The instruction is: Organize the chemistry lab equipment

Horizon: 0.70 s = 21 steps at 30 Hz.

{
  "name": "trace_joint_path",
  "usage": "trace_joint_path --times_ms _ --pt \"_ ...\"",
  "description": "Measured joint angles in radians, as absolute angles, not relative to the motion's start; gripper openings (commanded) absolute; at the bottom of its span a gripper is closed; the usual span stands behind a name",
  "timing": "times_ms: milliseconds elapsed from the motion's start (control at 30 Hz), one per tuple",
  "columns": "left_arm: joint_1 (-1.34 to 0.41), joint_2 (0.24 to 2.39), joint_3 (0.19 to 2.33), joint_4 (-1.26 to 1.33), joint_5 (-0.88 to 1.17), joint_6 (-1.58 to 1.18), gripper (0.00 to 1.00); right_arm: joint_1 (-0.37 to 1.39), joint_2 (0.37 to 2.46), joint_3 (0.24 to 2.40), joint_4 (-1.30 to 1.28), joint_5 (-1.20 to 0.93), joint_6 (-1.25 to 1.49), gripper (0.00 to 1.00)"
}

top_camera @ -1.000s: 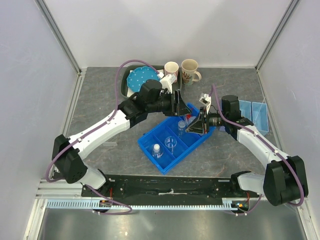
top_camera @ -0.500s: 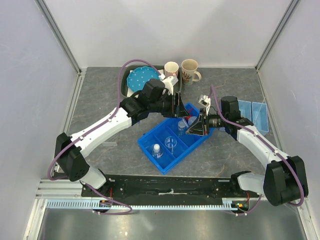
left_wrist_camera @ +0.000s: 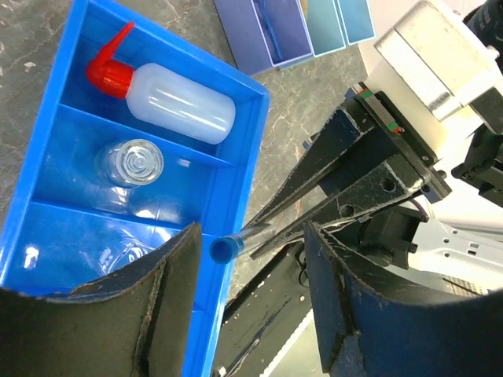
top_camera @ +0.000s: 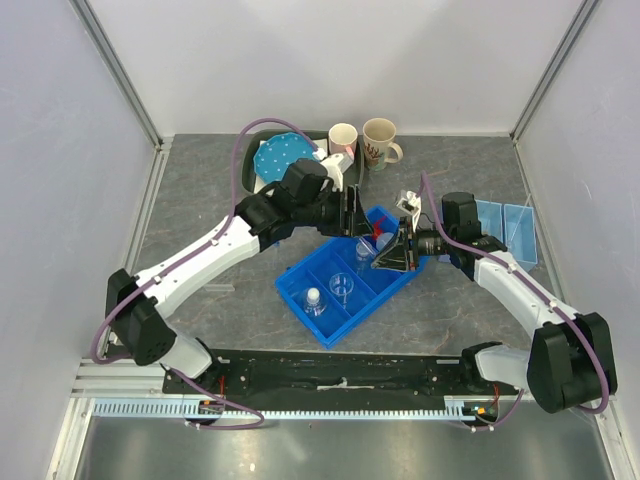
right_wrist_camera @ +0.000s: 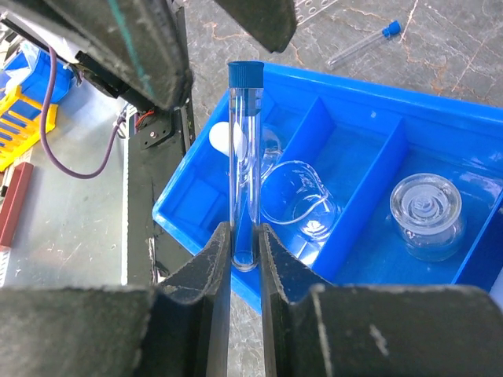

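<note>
1. The blue tray (top_camera: 303, 316) sits mid-counter (top_camera: 200, 200). Behind it stand a pale mug (top_camera: 343, 138), a patterned mug (top_camera: 380, 140) and a dotted blue plate (top_camera: 280, 152). Translucent blue bins (top_camera: 505, 228) lie to the right, beside the right arm.
2. Both arms reach in over the tray's far end, so the tools crowd the space above it.
3. In the tray's end compartment the squeeze bottle (left_wrist_camera: 177, 102) lies on its side. A stoppered flask (right_wrist_camera: 424, 206) stands in the next one, then a beaker (right_wrist_camera: 302, 206) and a white-capped vial (right_wrist_camera: 222, 137).
4. The right tool (right_wrist_camera: 244, 236) is clenched on the bottom end of a blue-capped test tube (right_wrist_camera: 244, 157), held above the tray with the cap pointing at the other tool.
5. The left tool (left_wrist_camera: 250, 236) is released, its fingers (left_wrist_camera: 157, 314) spread to either side of the cap. Whether one finger touches the cap cannot be told.
6. Only the right wrist view shows a second test tube (right_wrist_camera: 363, 43), which lies on the counter beyond the tray. The left wrist view shows the bottle whole, whereas from above the tools hide most of it.
</note>
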<state>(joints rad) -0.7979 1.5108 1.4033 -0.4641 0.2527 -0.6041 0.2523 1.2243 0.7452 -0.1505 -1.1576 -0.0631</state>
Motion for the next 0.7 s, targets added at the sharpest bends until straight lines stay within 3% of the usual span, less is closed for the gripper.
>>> trace_joint_path --times_ms 367,700 --pt "-0.764 1.44 1.339 -0.428 0.247 -0.606 0.64 0.253 1.21 0.755 -0.144 -1.18 -0.08 0.14" --pt "-0.748 1.443 1.255 -0.339 0.371 -0.641 0.51 0.255 1.21 0.755 -0.144 -1.185 -0.084 0.14"
